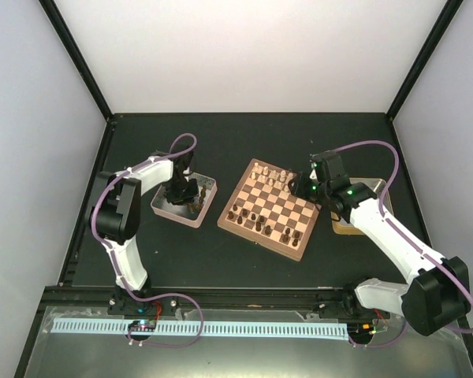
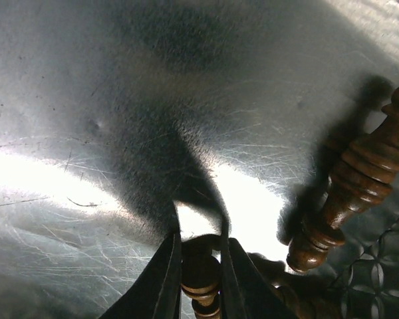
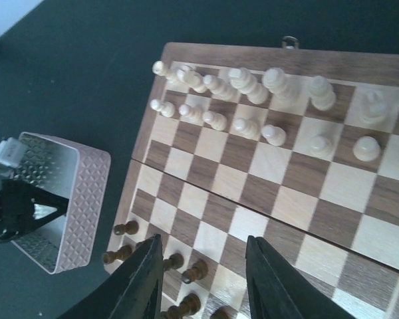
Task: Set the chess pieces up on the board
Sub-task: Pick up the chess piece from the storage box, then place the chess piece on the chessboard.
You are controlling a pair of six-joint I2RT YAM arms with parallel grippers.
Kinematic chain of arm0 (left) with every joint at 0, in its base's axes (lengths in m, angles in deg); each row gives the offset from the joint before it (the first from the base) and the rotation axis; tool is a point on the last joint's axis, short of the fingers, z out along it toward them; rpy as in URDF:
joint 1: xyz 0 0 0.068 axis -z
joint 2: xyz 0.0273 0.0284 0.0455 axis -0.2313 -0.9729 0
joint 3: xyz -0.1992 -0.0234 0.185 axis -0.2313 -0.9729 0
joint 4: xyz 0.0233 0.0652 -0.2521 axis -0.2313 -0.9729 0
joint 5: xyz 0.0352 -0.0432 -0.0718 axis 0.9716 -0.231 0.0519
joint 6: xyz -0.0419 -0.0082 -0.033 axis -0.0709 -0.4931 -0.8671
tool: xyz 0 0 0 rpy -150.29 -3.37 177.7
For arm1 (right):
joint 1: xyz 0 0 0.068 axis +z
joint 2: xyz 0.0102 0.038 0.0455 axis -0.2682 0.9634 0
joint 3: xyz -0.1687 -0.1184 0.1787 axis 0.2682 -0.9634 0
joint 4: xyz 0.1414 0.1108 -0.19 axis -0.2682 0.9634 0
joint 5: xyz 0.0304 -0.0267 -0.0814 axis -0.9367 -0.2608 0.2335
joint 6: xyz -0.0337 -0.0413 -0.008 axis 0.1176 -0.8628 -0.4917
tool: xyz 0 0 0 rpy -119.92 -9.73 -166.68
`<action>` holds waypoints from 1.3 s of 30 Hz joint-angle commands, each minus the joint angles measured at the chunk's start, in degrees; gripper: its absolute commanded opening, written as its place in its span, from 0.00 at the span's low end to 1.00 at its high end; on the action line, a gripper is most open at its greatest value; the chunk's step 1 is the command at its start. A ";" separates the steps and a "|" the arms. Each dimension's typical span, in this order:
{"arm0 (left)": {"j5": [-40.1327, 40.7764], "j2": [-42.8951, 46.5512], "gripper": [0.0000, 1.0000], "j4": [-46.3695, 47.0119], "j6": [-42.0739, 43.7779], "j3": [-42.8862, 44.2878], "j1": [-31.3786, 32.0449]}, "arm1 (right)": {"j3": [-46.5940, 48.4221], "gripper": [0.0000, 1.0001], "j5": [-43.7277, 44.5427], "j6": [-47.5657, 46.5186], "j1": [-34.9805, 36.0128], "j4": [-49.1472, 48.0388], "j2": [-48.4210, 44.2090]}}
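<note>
My left gripper [image 1: 181,193] reaches down into a shallow metal tray [image 1: 208,206]. In the left wrist view its fingers [image 2: 201,244] are shut on a dark brown chess piece [image 2: 201,271]. Another dark piece [image 2: 359,179] lies on the tray floor [image 2: 120,119] to the right. The board [image 1: 277,203] sits mid-table, with dark pieces [image 1: 256,220] along its near rows and cream-white ones [image 1: 270,175] along the far rows. My right gripper [image 1: 303,187] hovers open over the board's squares [image 3: 279,199], with nothing between its fingertips [image 3: 205,242]. Dark pawns [image 3: 196,271] stand just below it.
The left tray's pink patterned wall [image 3: 73,199] stands left of the board in the right wrist view. A second tray [image 1: 345,226] lies right of the board, partly under my right arm. Black frame posts and white walls enclose the dark table [image 1: 221,260].
</note>
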 commanded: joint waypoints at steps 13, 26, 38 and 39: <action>-12.83 18.54 0.05 16.47 -14.99 -5.59 -0.44 | -4.66 0.60 -8.82 -2.51 8.03 -22.66 0.18; -44.49 25.97 0.07 39.58 -47.58 -17.03 3.07 | -1.94 0.62 4.23 -4.99 24.98 -32.97 8.40; -46.94 30.59 0.09 45.09 -57.11 -22.87 5.51 | -0.94 0.39 6.50 -2.01 26.71 -35.60 12.73; -46.95 30.72 0.09 45.68 -57.61 -23.48 5.65 | -0.90 0.38 6.44 -1.89 26.67 -35.84 12.98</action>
